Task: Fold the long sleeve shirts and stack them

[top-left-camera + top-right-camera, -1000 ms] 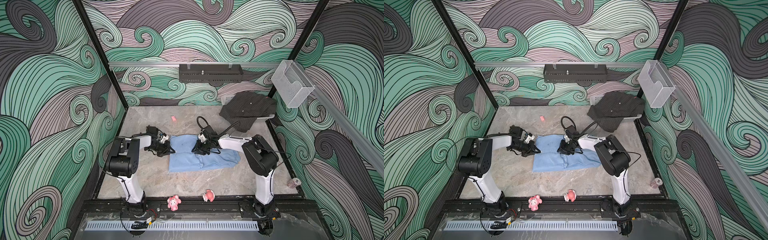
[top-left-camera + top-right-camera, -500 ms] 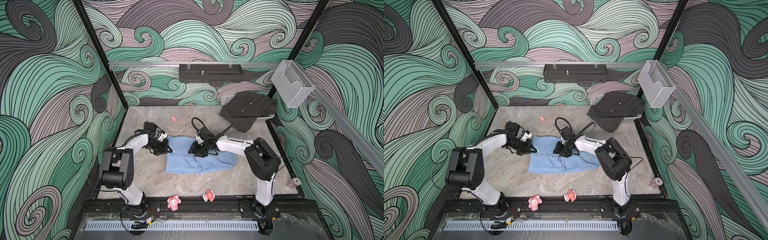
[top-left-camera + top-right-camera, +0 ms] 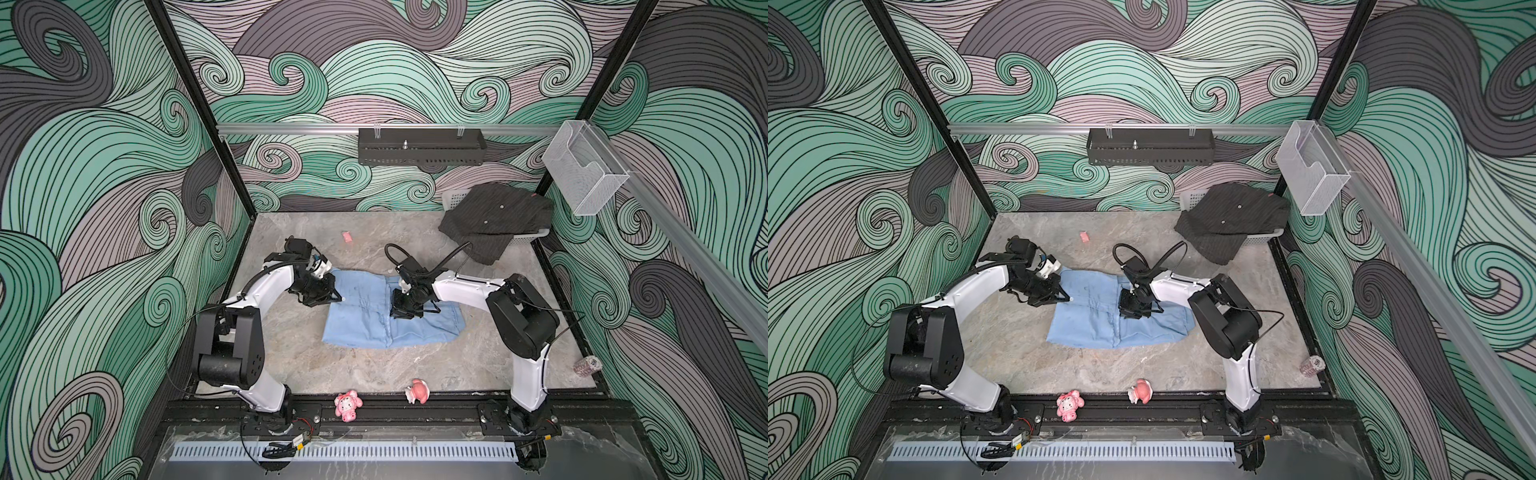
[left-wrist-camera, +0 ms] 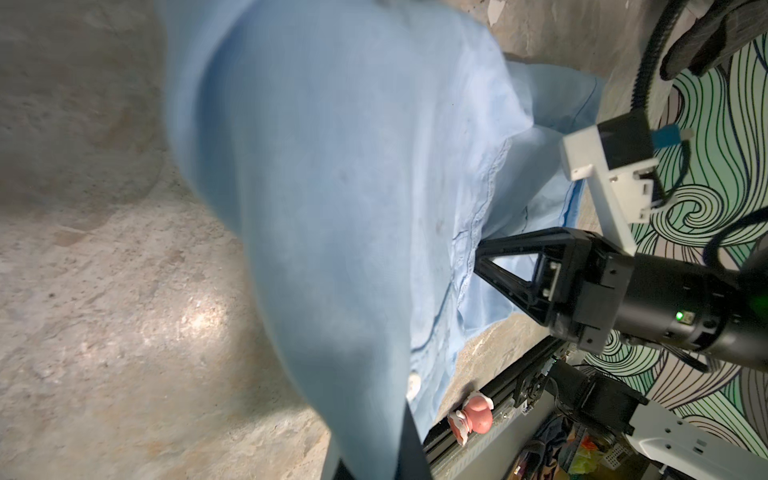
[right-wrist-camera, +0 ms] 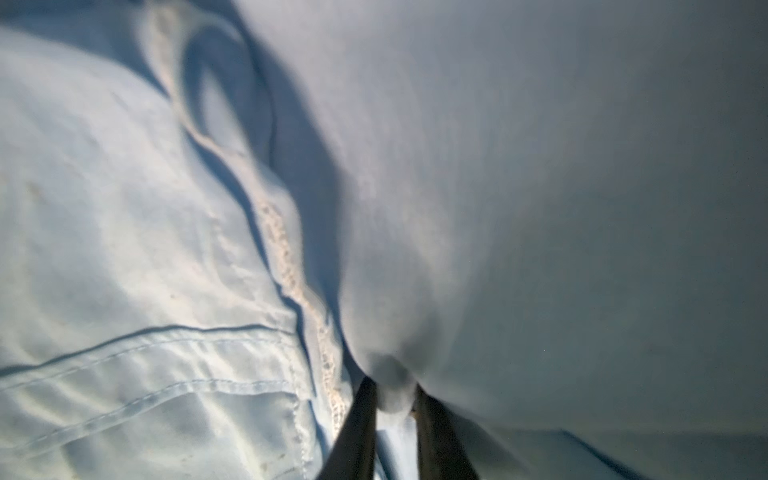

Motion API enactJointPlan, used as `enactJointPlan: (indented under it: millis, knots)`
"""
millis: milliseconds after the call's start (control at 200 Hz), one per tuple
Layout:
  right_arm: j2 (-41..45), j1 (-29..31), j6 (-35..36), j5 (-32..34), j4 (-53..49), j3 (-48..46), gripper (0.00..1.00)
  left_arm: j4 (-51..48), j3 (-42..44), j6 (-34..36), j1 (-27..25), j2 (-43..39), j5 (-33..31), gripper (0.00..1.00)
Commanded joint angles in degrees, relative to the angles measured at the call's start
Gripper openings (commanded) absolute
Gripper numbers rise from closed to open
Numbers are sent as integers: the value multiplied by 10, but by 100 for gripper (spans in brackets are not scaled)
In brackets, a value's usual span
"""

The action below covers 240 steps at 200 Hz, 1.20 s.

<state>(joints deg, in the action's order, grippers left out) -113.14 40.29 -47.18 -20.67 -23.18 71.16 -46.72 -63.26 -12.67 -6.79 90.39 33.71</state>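
The light blue long sleeve shirt (image 3: 419, 328) (image 3: 1092, 328) lies partly folded on the middle of the table in both top views. My left gripper (image 3: 332, 297) (image 3: 1065, 297) is shut on its left edge, and blue cloth (image 4: 332, 208) hangs from the jaws (image 4: 374, 465). My right gripper (image 3: 401, 309) (image 3: 1129, 311) (image 4: 478, 262) presses down on the shirt's middle near the placket, shut on a pinched fold (image 5: 392, 411). The dark pinstriped long sleeve shirt (image 3: 494, 220) (image 3: 1229, 220) is draped over a basket at the back right.
A white basket (image 3: 523, 239) under the dark shirt fills the back right corner. Two pink toys (image 3: 348, 405) (image 3: 417, 390) sit by the front rail. A small pink scrap (image 3: 347, 237) lies at the back, a patterned roll (image 3: 587, 365) at the right edge.
The blue shirt has slid a little to the left with my left gripper. My right jaws opened and then closed again on a fold of it.
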Motion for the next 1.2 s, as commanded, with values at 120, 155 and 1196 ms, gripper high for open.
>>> enactJointPlan:
  millis: [120,155,1196]
  knots:
    - [-31,9,-9,-9,5,-6,8,21,-35,-76,-92,-22,36,0]
    - [-30,8,-11,-11,8,-7,7,39,-35,-96,-108,-19,39,0]
    - [184,-95,75,31,-25,-87,48,361,27,-328,-184,187,33,0]
